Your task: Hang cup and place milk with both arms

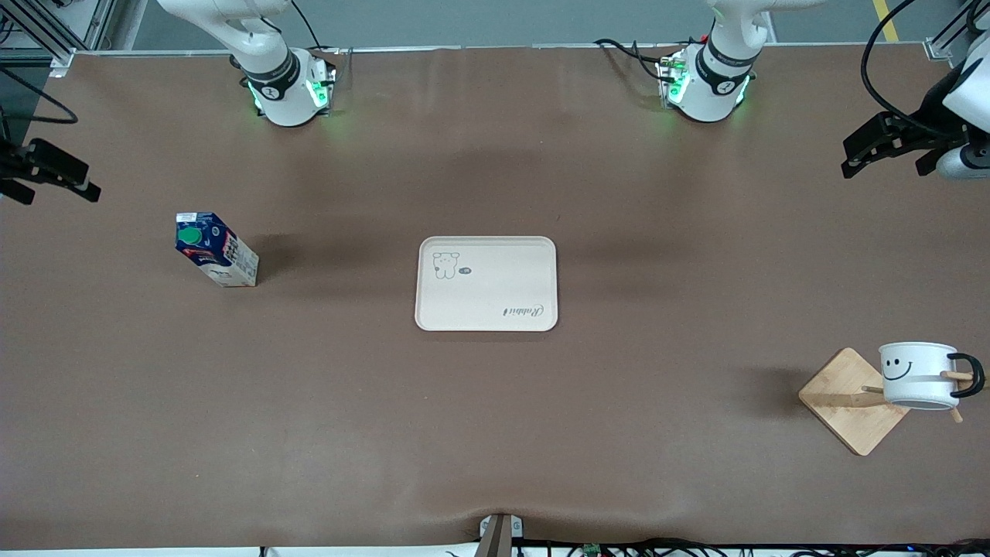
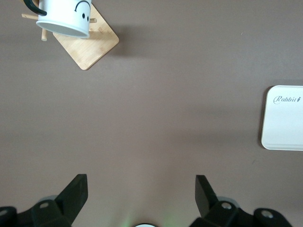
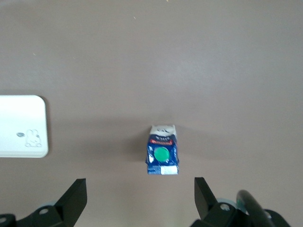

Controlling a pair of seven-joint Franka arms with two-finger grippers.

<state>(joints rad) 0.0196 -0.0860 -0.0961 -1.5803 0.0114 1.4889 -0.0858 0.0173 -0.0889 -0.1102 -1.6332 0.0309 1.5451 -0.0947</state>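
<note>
The milk (image 1: 216, 251) stands upright on the brown table toward the right arm's end, its green cap on top; the right wrist view also shows the milk (image 3: 162, 156). The cup (image 1: 919, 374) hangs by its black handle on a peg of a wooden stand (image 1: 839, 398) toward the left arm's end. My right gripper (image 1: 50, 182) hovers open and holds nothing over the table's right-arm end, and my right gripper (image 3: 140, 185) looks down at the carton. My left gripper (image 1: 885, 158) hovers open over the table's left-arm end; under my left gripper (image 2: 140, 182) lies bare table, apart from the cup (image 2: 64, 16).
A cream tray (image 1: 486, 283) with a rabbit print lies flat at the table's middle, between milk and cup. The tray (image 2: 284, 118) shows in the left wrist view, and the tray (image 3: 23, 125) in the right wrist view. Cables run along the table's edges.
</note>
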